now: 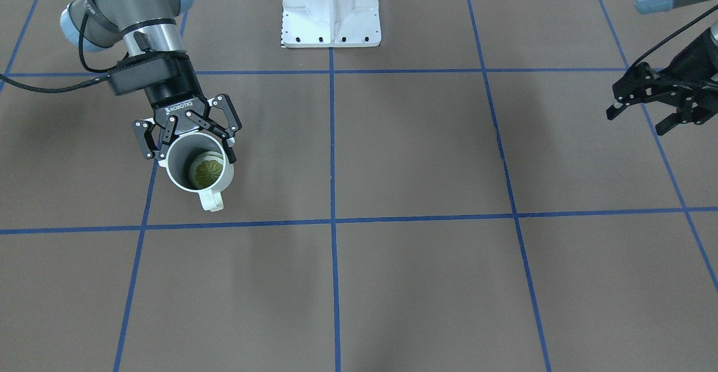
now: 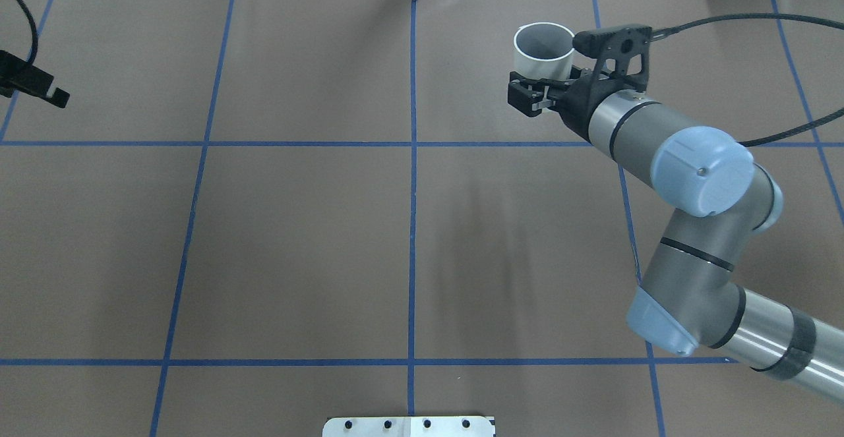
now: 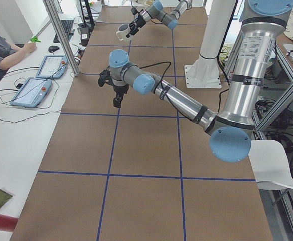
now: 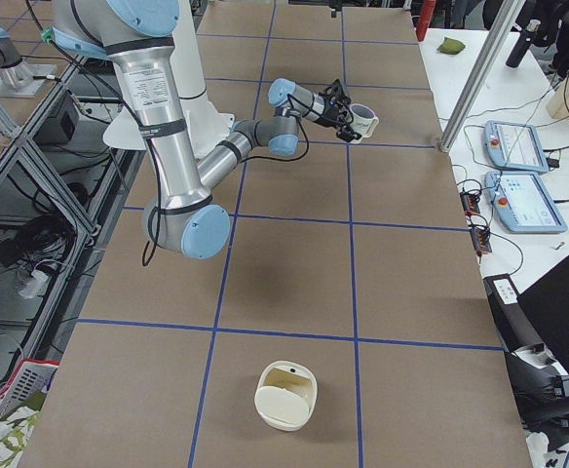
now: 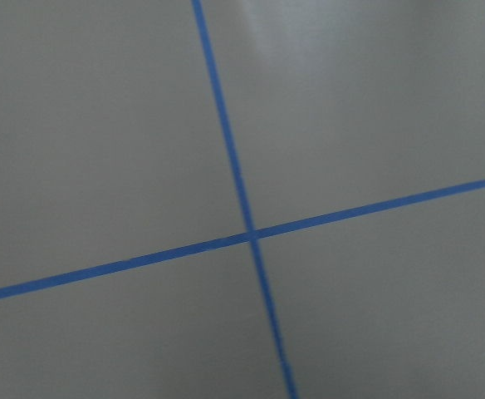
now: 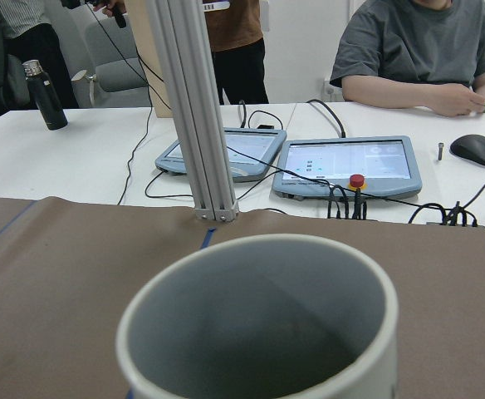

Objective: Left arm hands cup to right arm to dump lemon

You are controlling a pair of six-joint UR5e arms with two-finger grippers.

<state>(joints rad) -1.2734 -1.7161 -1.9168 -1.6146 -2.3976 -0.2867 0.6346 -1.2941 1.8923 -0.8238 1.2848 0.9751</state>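
My right gripper [image 1: 190, 155], lettered ROBOTIQ, is shut on the white cup [image 1: 180, 163], its fingers on either side of the cup's body. The cup is held roughly upright above the table, its handle [image 1: 213, 199] pointing away from the robot. A dull yellow-green lemon [image 1: 206, 172] lies in its bottom. In the overhead view the cup [image 2: 543, 51] is right of centre near the top and the lemon is hidden. The cup's grey mouth [image 6: 267, 324] fills much of the lower part of the right wrist view. My left gripper [image 1: 639, 115] hangs open and empty far off at the other side.
The white robot base plate [image 1: 331, 10] stands at the table's middle edge. Blue tape lines [image 1: 332, 220] cross the brown table. A cream-white container [image 4: 284, 395] sits near the table's right end. People sit behind tablets [image 6: 346, 166] on the white desk beyond the far edge.
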